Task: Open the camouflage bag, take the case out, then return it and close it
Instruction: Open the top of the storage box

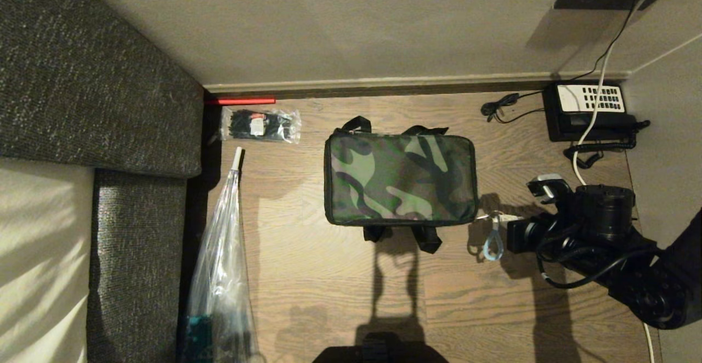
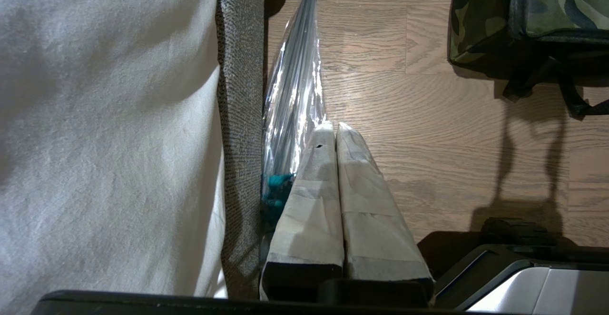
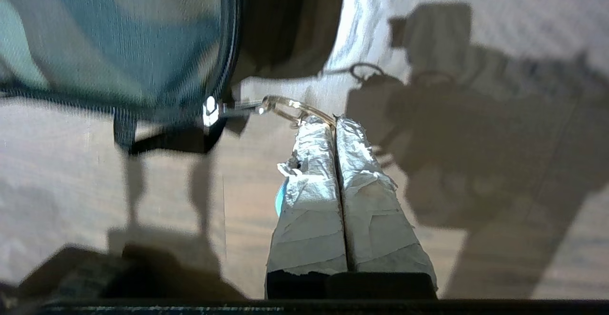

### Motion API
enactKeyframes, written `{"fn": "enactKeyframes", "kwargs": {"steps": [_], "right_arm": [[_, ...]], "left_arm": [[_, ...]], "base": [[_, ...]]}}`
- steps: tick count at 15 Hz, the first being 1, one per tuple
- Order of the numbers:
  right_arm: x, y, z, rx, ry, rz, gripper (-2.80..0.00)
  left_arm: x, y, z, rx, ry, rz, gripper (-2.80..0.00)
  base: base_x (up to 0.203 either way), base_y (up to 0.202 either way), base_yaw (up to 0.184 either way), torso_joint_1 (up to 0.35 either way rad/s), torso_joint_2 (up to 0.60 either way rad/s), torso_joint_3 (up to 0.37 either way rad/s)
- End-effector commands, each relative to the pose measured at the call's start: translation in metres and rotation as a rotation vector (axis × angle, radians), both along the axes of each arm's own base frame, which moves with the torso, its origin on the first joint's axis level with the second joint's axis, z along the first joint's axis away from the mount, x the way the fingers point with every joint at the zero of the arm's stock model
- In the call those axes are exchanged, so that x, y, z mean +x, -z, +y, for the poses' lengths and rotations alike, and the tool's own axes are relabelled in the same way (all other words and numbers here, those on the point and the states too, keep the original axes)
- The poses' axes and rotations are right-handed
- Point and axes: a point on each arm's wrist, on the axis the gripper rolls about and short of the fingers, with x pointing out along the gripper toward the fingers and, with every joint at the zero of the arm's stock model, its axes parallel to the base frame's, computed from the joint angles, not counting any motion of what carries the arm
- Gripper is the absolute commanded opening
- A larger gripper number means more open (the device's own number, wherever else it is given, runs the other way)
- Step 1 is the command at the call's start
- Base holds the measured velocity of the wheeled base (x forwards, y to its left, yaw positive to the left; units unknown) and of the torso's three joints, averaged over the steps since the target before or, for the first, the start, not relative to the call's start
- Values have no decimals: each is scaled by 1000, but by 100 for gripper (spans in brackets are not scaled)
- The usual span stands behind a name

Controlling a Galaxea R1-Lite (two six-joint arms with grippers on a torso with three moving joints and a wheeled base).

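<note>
Camouflage bag (image 1: 399,179) lies flat, long axis left-right.

No readable text, brand or number anywhere. The telephone (image 1: 589,112) has a white keypad with dark keys, possibly marked, but too small to make out. The packet of ties (image 1: 260,125) carries a red-and-white label, illegible.

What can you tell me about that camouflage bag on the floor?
The camouflage bag is a boxy, soft fabric bag with a green camouflage lid, black edging and black strap handles sticking out at its far and near sides. It lies flat on the wooden floor, lid closed. At its right corner a zip pull with a metal ring sticks out, and the right gripper, shut, is pinching that ring.
</note>
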Motion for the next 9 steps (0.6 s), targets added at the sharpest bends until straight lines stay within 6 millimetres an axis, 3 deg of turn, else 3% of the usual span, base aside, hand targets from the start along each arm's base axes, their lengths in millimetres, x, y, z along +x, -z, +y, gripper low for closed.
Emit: {"fn": "enactKeyframes", "kwargs": {"steps": [1, 9], "right_arm": [[7, -13, -3, 12, -4, -48, -280], [18, -25, 2, -11, -196, -111, -280]], "left_arm": [[0, 0, 0, 0, 0, 0, -280], [0, 0, 0, 0, 0, -1, -280]], "base": [[0, 0, 0, 0, 0, 0], [0, 0, 0, 0, 0, 0]]}}
